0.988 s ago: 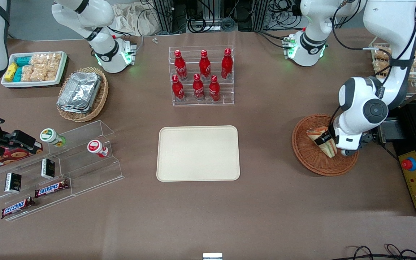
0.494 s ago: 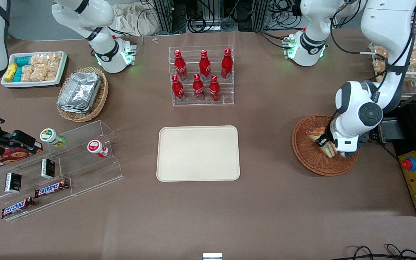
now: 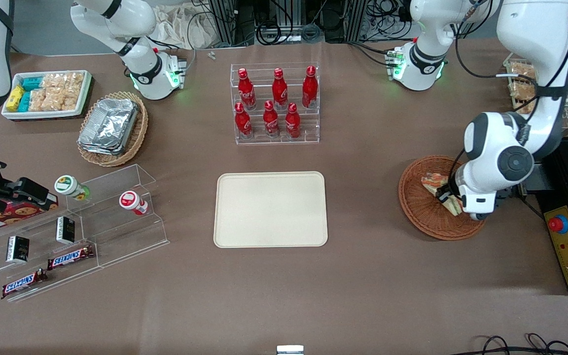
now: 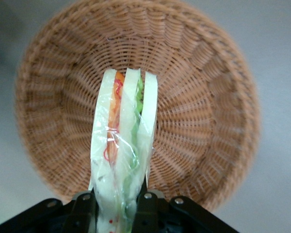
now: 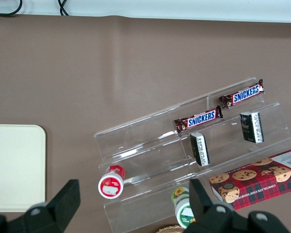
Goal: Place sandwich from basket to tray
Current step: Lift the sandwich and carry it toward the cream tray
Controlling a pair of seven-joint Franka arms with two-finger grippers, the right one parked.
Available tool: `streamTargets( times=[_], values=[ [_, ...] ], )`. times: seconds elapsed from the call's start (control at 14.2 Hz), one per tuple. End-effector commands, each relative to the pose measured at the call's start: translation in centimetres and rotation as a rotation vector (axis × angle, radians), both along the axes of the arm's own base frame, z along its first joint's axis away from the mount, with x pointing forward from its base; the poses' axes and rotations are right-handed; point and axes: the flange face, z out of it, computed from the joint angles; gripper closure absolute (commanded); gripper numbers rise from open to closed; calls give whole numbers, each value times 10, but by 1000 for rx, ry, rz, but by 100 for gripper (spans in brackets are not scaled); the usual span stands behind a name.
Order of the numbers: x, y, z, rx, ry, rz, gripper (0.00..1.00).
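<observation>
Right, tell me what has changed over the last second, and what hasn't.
The gripper has closed on the sandwich over the basket. In the front view the sandwich has shifted a little within the basket's outline and the arm's wrist has moved slightly; in the wrist view the wedge stands edge-up above the weave, apparently lifted. The basket, the tray and everything else on the table are as before.

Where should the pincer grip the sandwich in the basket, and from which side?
Across the two flat bread faces, coming from above, at the wedge's wide end. The sandwich stands on edge in the basket, so its faces are exposed. The left pincer is already shut on it this way, fingers pressing the bread, layers not crushed.
</observation>
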Motion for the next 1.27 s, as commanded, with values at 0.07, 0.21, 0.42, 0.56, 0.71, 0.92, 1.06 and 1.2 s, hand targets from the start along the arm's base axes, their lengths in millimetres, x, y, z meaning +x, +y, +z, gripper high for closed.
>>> streamTargets(
  times=[0.07,0.21,0.42,0.56,0.71,0.92,1.06,1.2],
  values=[
    [33,-22,125,-32,32,-148,100],
    [38,-46,175,-171,43,-165,100],
    [31,-135,176,-255,52,-302,94],
    [31,-201,154,-284,51,-394,100],
    [23,-269,120,-290,33,-471,100],
    [23,-319,46,-306,26,-513,100],
    [19,-351,12,-317,-21,-546,100],
    [25,-358,-23,-304,-58,-562,100]
  ],
)
